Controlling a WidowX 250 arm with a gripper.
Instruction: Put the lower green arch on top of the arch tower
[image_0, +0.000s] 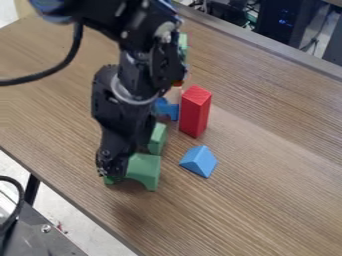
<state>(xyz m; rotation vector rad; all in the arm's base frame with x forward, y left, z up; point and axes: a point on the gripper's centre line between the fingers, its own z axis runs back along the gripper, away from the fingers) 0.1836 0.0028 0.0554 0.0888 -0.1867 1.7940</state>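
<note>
The black gripper (115, 162) hangs low at the left of the work surface, over the left part of the lower green arch (145, 171). The arch's right side shows beside it, with the opening facing the near edge. Directly behind this arch is another green block (157, 138), partly covered by the gripper. Farther back, partly behind the arm, stand stacked pieces: a blue arch (166, 108), a pale wooden piece (174, 94) and a green piece (183, 42) higher in the view. How these pieces join is hidden by the arm.
An upright red block (195, 111) stands right of the blue arch. A blue triangular block (199, 161) lies right of the lower green arch. The wooden table (267, 200) has its near edge at the lower left, and a black cable loops at the left.
</note>
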